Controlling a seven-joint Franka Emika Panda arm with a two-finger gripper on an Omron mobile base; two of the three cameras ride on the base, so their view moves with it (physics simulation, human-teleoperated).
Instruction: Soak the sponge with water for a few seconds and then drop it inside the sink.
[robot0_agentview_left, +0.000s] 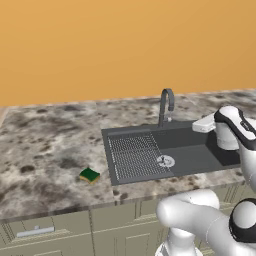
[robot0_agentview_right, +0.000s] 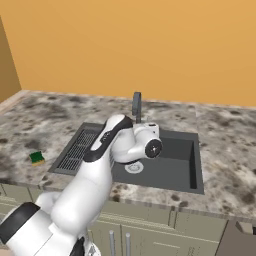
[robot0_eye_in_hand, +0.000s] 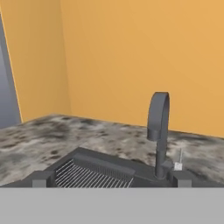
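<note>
The sponge (robot0_agentview_left: 89, 175) (robot0_agentview_right: 36, 158), dark green over yellow, lies flat on the speckled counter just left of the sink's ribbed drainboard (robot0_agentview_left: 135, 156). The dark grey sink (robot0_agentview_left: 200, 157) (robot0_agentview_right: 175, 165) has a round silver drain (robot0_agentview_left: 165, 160) and a curved grey faucet (robot0_agentview_left: 166, 105) (robot0_eye_in_hand: 158, 127) at its back rim. I see no water at the spout. My gripper (robot0_agentview_left: 199, 124) (robot0_eye_in_hand: 111, 178) hangs above the basin, level with the faucet and pointing at it. Its fingertips (robot0_eye_in_hand: 41, 178) stand wide apart, open and empty, well to the right of the sponge.
Speckled stone counter (robot0_agentview_left: 45, 145) stretches left and right of the sink, backed by an orange wall. Grey cabinet fronts with a drawer handle (robot0_agentview_left: 35, 231) run below the counter edge. A small lever (robot0_eye_in_hand: 179, 159) stands beside the faucet base.
</note>
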